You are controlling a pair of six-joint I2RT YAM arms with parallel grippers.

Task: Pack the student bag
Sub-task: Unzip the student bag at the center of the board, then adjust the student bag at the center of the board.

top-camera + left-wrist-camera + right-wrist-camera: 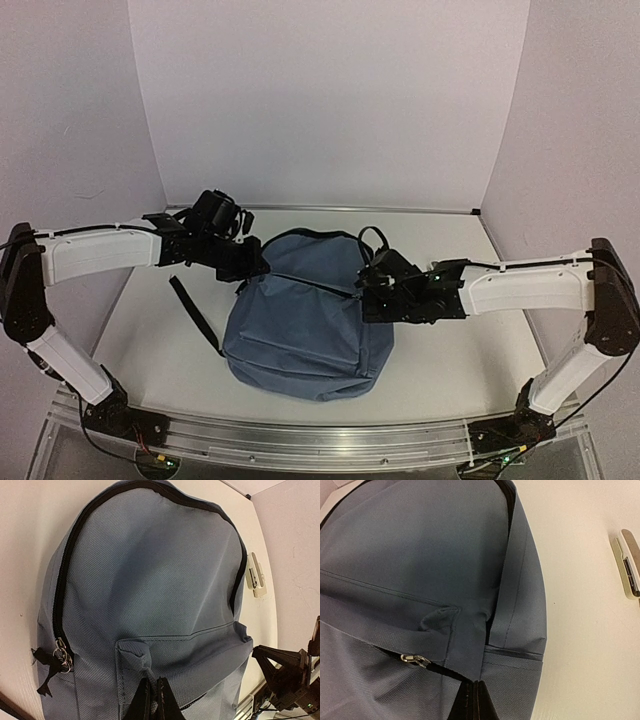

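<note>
Apparently late stage: student bag [300, 330] lay zipped; left end effector [152, 684] clamped on its front-pocket fabric, right end effector on the black cord of the front-pocket zipper pull. Next probably needed an even joint lift.

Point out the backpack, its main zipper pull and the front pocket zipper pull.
backpack [300, 325], top view, middle of the front panel.
main zipper pull [60, 651], left wrist view, its metal rings.
front pocket zipper pull [415, 659], right wrist view, its metal slider.
</note>
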